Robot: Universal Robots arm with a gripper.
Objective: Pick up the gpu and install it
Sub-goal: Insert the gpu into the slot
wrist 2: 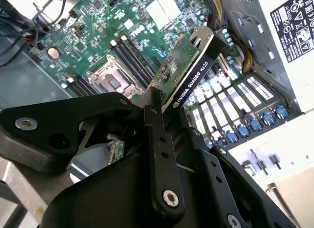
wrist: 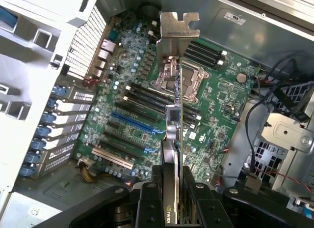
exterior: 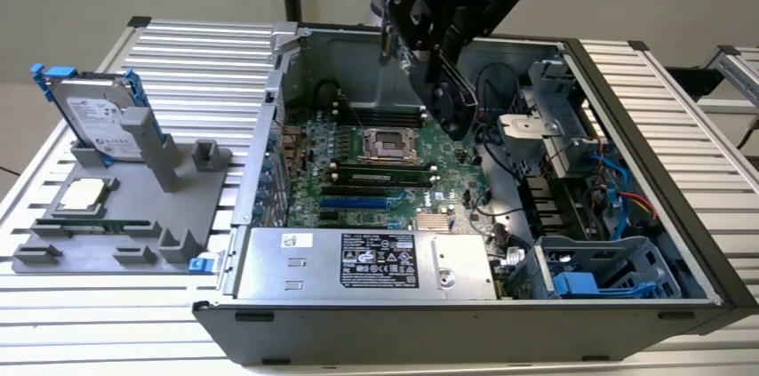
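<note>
We see gripper (exterior: 436, 63) clenched on gpu (exterior: 446, 100), card hanging edge-down inside open computer case (exterior: 664, 172), above motherboard (exterior: 379, 163). In first wrist view, black fingers (wrist: 147, 206) pinch card from both faces; silver bracket (wrist: 179, 26) at far end, over board's socket area. In second wrist view, black cooler face shows. Hard drive (exterior: 89, 114) stands on gray fixture (exterior: 131, 216), exterior view's left, outside case.

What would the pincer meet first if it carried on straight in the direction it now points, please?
Probably the motherboard, near its processor socket, touched first by the gpu clamped in the pincer; depth is unclear.
</note>
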